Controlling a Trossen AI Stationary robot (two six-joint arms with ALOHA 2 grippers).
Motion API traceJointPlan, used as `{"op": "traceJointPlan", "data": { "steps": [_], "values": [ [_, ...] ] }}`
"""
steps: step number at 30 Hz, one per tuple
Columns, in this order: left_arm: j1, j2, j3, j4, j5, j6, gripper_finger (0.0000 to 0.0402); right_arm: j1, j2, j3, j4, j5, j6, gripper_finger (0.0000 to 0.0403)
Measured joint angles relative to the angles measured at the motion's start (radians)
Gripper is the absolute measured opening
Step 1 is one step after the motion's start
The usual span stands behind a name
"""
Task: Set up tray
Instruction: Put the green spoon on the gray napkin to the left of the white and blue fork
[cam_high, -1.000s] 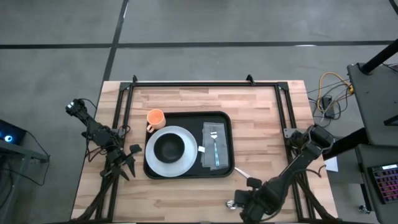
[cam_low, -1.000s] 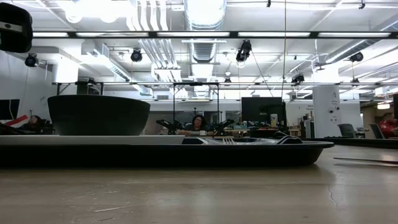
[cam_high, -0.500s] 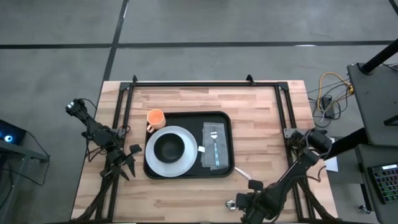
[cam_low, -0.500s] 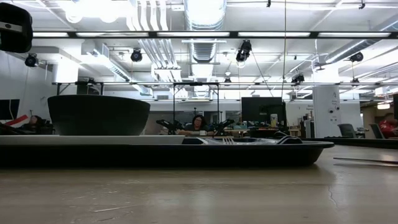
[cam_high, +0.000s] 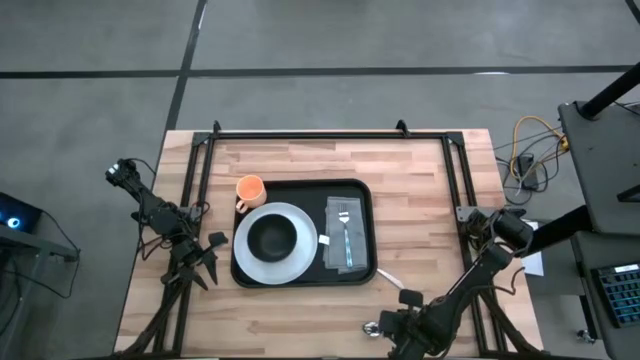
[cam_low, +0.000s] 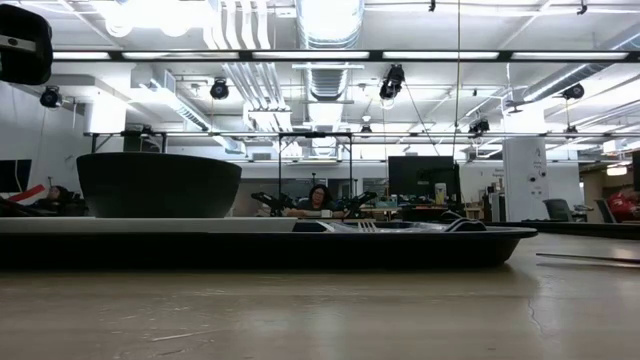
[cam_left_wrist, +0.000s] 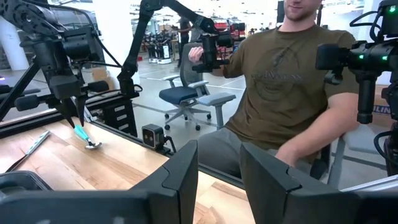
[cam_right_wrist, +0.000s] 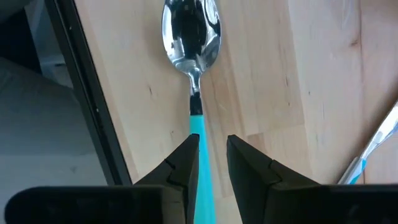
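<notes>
The black tray (cam_high: 362, 195) lies mid-table and carries a white plate (cam_high: 300, 262) with a black bowl (cam_high: 272, 237) on it, plus a grey napkin (cam_high: 335, 250) with a fork (cam_high: 345, 228). In the low view the tray (cam_low: 260, 247) and the bowl (cam_low: 158, 185) fill the left. An orange cup (cam_high: 250, 188) stands on the tray at its far left corner. My right gripper (cam_high: 385, 325) is at the table's near edge, part open over a teal-handled spoon (cam_right_wrist: 191, 25). My left gripper (cam_high: 205, 255) waits open at the table's left side. My right gripper holds nothing yet, its two fingers apart over the spoon's teal handle (cam_right_wrist: 198, 134). It comes from above, pointing down. The spoon lies flat below the fingertips, and its bowl (cam_left_wrist: 93, 144) is down at the table top by the near edge.
A teal-handled knife (cam_high: 388, 274) lies on the wood just right of the tray's near right corner. A black frame rail (cam_right_wrist: 87, 93) runs along the near edge beside the spoon. A person in a brown shirt (cam_left_wrist: 286, 93) sits beyond the table.
My right arm has drawn slightly toward the table's near edge. Its gripper stays part open above the spoon, whose bowl keeps its place by the near edge.
</notes>
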Motion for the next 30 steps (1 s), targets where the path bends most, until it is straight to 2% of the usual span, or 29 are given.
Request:
{"op": "traceJointPlan", "data": {
  "steps": [15, 25, 30],
  "values": [
    [0.000, 0.000, 0.000, 0.000, 0.000, 0.000, 0.0101, 0.034, 0.000, -0.031, 0.020, 0.019, 0.043, 0.0068],
    [0.000, 0.000, 0.000, 0.000, 0.000, 0.000, 0.0101, 0.034, 0.000, -0.098, 0.158, -0.013, 0.055, 0.0081],
    [0.000, 0.000, 0.000, 0.000, 0.000, 0.000, 0.0101, 0.038, 0.000, -0.132, 0.170, -0.019, 0.064, 0.0079]
  ]
}}
